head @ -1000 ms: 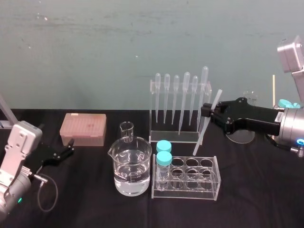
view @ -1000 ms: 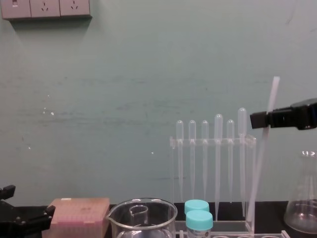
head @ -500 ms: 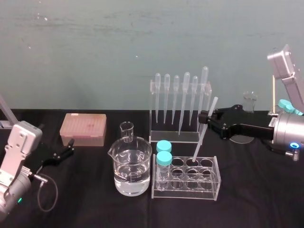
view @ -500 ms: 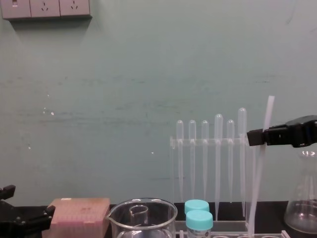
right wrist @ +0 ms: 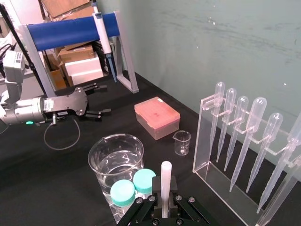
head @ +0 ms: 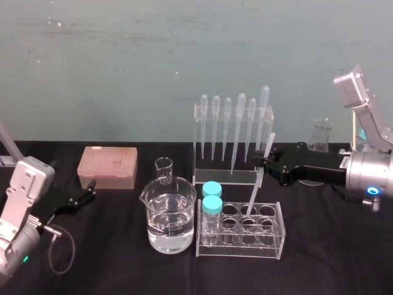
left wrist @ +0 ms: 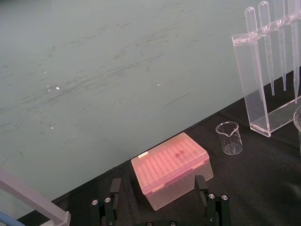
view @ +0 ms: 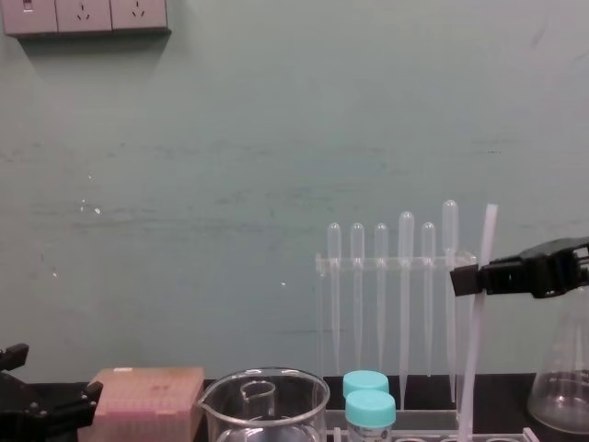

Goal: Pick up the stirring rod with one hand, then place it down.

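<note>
The stirring rod (head: pixel 261 175) is a translucent-white stick, nearly upright and leaning slightly. My right gripper (head: pixel 265 161) is shut on its upper part, reaching in from the right. The rod's lower end comes down to the holes of the clear test tube rack (head: pixel 270 241) and seems to enter one. In the chest view the rod (view: pixel 479 322) hangs in front of the pipette stand with the right gripper (view: pixel 465 279) around it. The right wrist view shows the rod (right wrist: pixel 165 181) rising between the jaws. My left gripper (head: pixel 92 189) rests open at the far left.
A beaker of water (head: pixel 171 215) and two teal-capped tubes (head: pixel 212 196) stand just left of the rod. Behind it is the pipette stand (head: pixel 233 138). A small beaker (head: pixel 164 170), a pink tip box (head: pixel 107 166) and a flask (head: pixel 322 132) sit farther off.
My right gripper has come down and slightly left with the rod. The rod's lower end has sunk from in front of the pipette stand to the tube rack's holes. The left arm has not moved.
</note>
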Robot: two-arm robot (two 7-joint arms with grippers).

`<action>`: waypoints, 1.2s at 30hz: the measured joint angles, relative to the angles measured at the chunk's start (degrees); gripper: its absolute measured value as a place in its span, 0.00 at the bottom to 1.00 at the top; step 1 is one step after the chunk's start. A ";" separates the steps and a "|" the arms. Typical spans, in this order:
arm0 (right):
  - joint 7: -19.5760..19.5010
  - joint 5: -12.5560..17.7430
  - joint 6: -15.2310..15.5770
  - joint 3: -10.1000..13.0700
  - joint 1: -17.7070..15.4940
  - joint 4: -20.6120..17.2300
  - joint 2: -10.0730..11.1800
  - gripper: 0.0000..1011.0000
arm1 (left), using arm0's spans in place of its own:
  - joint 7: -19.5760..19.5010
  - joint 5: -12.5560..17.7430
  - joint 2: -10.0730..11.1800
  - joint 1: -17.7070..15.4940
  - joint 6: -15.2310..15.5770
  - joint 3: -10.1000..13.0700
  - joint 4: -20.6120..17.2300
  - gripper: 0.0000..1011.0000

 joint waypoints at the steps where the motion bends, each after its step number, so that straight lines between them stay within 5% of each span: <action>1: 0.12 -0.08 0.03 -0.21 0.09 0.30 -0.17 0.07 | 0.00 0.00 0.00 0.00 0.00 0.00 0.00 0.99; 36: 1.70 -3.33 0.35 -3.34 2.37 7.05 -3.60 0.07 | 0.00 0.00 0.00 0.00 0.00 0.00 0.00 0.99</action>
